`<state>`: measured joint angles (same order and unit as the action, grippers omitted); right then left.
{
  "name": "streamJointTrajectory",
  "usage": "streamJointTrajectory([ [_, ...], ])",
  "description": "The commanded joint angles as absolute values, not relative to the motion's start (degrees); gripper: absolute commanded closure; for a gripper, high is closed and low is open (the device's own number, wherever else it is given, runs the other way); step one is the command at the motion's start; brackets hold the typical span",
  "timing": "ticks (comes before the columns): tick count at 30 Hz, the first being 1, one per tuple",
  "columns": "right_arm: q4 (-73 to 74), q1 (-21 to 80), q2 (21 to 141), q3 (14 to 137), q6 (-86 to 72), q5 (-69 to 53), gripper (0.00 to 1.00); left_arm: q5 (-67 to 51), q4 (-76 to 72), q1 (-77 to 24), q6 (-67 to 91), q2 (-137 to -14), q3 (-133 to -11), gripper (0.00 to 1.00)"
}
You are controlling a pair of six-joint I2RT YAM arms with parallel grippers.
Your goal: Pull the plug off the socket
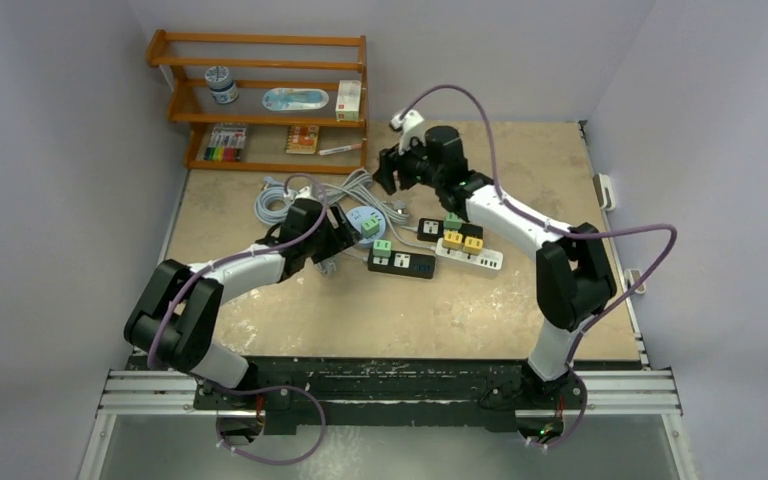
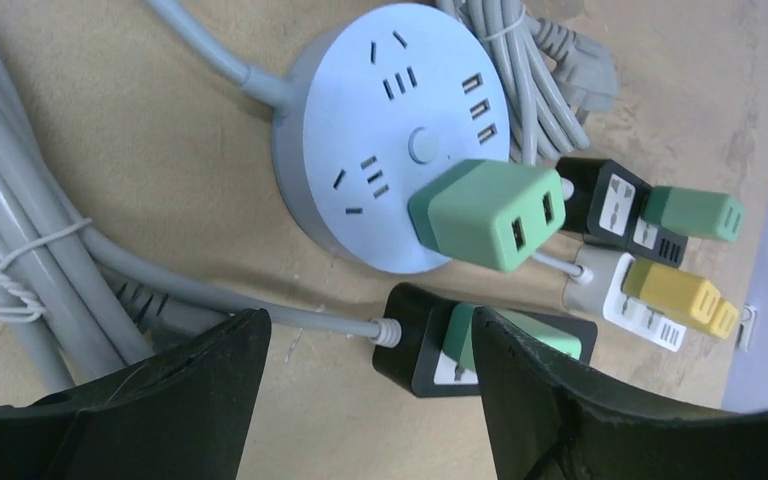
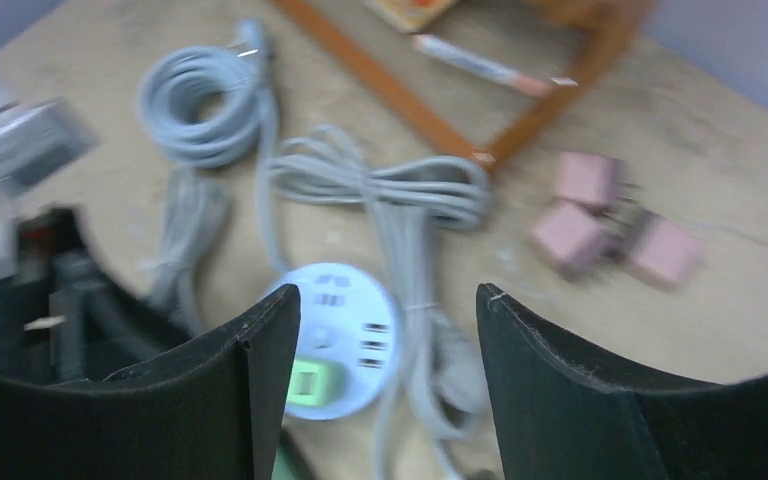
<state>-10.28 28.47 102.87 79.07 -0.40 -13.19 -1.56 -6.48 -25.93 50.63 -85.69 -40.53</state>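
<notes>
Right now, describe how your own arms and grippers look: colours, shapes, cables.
Both arms are alike: the left arm and right arm have white links between bulky black joints, each trailed by a loose lavender cable. The left gripper and right gripper carry two broad, matte black wedge-shaped fingers.

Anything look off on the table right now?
Nothing spilled or broken. Three pink adapters lie loose by the foot of the wooden shelf, in no socket, while the green adapter sits plugged into the round power strip.
</notes>
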Motion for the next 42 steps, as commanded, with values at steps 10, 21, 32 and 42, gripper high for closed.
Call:
streamJointTrajectory([
  [10, -2.6, 40.53, 112.71, 82.02, -0.65, -11.66, 0.36, 10.81, 7.1, -24.08, 51.33, -93.5, -50.43, 0.28],
  [21, 0.08, 42.1, 114.08, 82.26, -1.69, -7.96, 0.73, 10.24, 5.24, -24.08, 50.85, -97.65, -49.65, 0.29],
  [32, -3.12, 41.27, 111.23, 83.15, -4.88, -9.88, 1.0, 11.07, 4.0, -24.1, 50.49, -102.15, -46.74, 0.3],
  [42, -5.92, 39.16, 108.3, 79.12, -4.31, -21.01, 1.0, 10.41, 2.97, -24.11, 50.39, -104.49, -45.92, 0.31],
])
